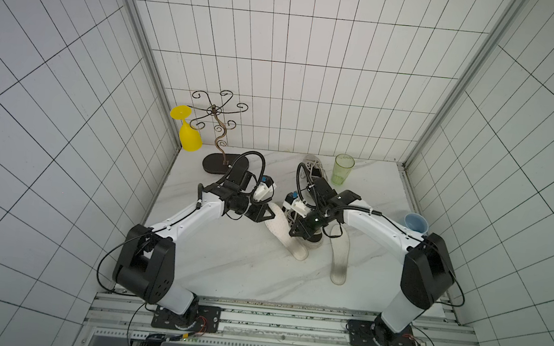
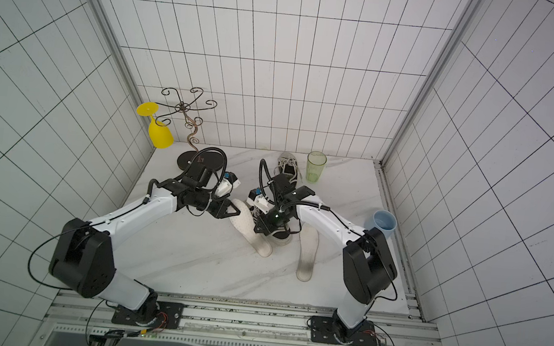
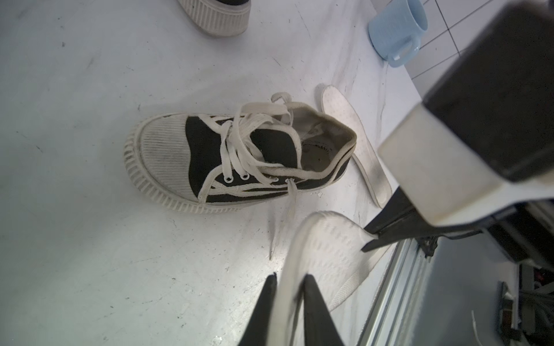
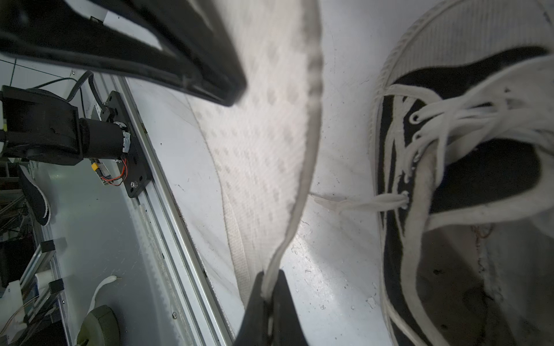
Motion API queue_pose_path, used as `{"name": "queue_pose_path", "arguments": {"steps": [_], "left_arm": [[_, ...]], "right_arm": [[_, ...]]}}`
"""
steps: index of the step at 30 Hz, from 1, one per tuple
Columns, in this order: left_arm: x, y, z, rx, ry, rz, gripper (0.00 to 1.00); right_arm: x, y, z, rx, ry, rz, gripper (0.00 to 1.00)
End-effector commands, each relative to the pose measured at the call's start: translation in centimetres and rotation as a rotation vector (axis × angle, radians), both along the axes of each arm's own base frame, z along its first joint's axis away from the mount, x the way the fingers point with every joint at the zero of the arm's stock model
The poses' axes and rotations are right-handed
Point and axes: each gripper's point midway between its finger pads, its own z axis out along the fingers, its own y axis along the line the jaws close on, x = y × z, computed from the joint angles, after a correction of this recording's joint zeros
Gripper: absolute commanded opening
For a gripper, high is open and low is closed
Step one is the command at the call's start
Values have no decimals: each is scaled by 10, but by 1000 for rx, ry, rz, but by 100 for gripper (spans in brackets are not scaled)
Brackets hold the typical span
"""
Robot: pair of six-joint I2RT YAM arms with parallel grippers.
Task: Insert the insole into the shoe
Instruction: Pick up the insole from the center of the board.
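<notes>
I judge I am at the pickup step. The insole (image 3: 329,248) is gripped but not yet in the shoe (image 3: 239,155).

The left jaws are closed tight on one edge of the insole, with the white rim squeezed between them in the left wrist view. The right jaws are also shut on the same insole, pinching its edge further along. That gives me 2 grips on 1 insole, and it bows between them just beside the shoe.

The shoe stands upright on the counter (image 3: 90,209) with its collar open. Its laces are loose, and 1 lace end trails on the counter toward the held insole. A 2nd insole (image 3: 353,134) lies flat on the counter just behind the shoe's heel, untouched.

Next I think I should swing the held insole over the collar and feed its narrow front end down toward the toe. Neither arm is bracing the shoe, so it may slide when I push. I would probably free 1 arm to steady the heel, and keep the laces clear of the opening.
</notes>
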Motion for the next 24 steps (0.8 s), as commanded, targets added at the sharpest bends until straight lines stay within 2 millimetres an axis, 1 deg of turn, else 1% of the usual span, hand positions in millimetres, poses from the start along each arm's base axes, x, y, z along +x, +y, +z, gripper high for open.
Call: {"name": "queue_pose_path", "arguments": {"steps": [1, 2, 3, 4, 5, 8, 10, 11, 12, 15, 16, 19, 20, 24], "left_arm": [[11, -1, 0, -17, 17, 70, 2], [14, 1, -3, -17, 49, 107, 0], [13, 1, -5, -27, 78, 119, 0], [10, -1, -4, -42, 100, 120, 0], [9, -3, -3, -54, 117, 134, 0], [2, -8, 7, -107, 164, 132, 0], [0, -8, 12, -120, 192, 129, 0], [1, -7, 14, -124, 204, 137, 0], [2, -5, 16, -125, 216, 142, 0], [6, -2, 21, -125, 242, 164, 0], [6, -3, 24, -132, 246, 160, 0], [3, -3, 31, -149, 257, 167, 0], [1, -2, 32, -157, 271, 170, 0], [-7, 0, 31, -151, 303, 165, 0]], "right_arm": [[4, 3, 8, 2, -62, 32, 8], [6, 2, 10, 8, -80, 27, 14], [5, 2, 12, 23, -101, 28, 24], [3, 4, 15, 46, -130, 32, 36], [1, 7, 17, 67, -163, 38, 45], [-3, 17, 17, 96, -270, 49, 64], [-1, 21, 11, 76, -334, 42, 72], [0, 21, 8, 57, -362, 37, 94], [-1, 22, 6, 46, -379, 38, 99], [-1, 20, -1, -3, -451, 21, 99], [3, 19, -1, -18, -497, 1, 99], [13, 14, 1, -46, -602, -72, 99], [17, 11, 3, -55, -635, -109, 99], [25, 7, 8, -51, -695, -155, 99]]}}
